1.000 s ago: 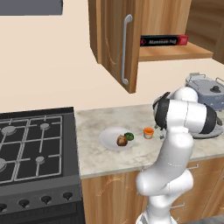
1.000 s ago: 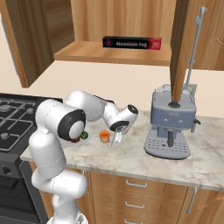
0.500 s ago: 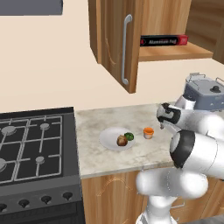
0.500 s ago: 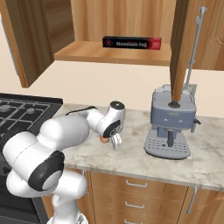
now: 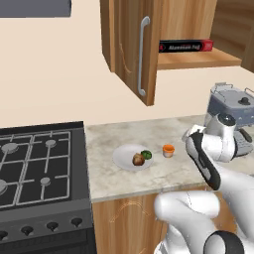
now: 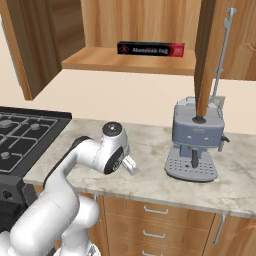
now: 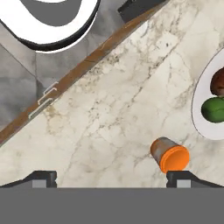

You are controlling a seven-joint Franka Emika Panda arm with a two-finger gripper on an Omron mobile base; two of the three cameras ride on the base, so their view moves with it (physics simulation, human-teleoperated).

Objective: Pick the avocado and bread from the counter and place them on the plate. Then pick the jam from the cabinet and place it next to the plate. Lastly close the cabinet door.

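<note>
On the counter (image 5: 105, 143) the white plate (image 5: 122, 158) holds the brown bread (image 5: 138, 159) and the dark green avocado (image 5: 146, 155). Just right of the plate stands the orange jam (image 5: 168, 151). My gripper (image 5: 190, 135) hangs open a little right of the jar, holding nothing. In the hand view the jam (image 7: 170, 155) sits just inside the right fingertip (image 7: 183, 176), with the gripper (image 7: 113, 179) wide open and the plate (image 7: 195, 107), avocado (image 7: 214, 109) and bread (image 7: 218, 83) at the right edge. The cabinet door (image 5: 133, 47) stands open. From the right base view the gripper (image 6: 131, 166) points down at the counter (image 6: 150, 145).
A long black-and-red box (image 5: 186, 46) lies on the cabinet shelf. A grey coffee machine (image 6: 195, 140) stands right of my hand. The black gas stove (image 5: 39, 163) is on the left. The other open cabinet door (image 6: 212, 50) hangs above the machine.
My arm has folded, its elbow swinging down and toward the cameras. The hand has stayed open close to the jam. Jam, plate and food have not moved.
</note>
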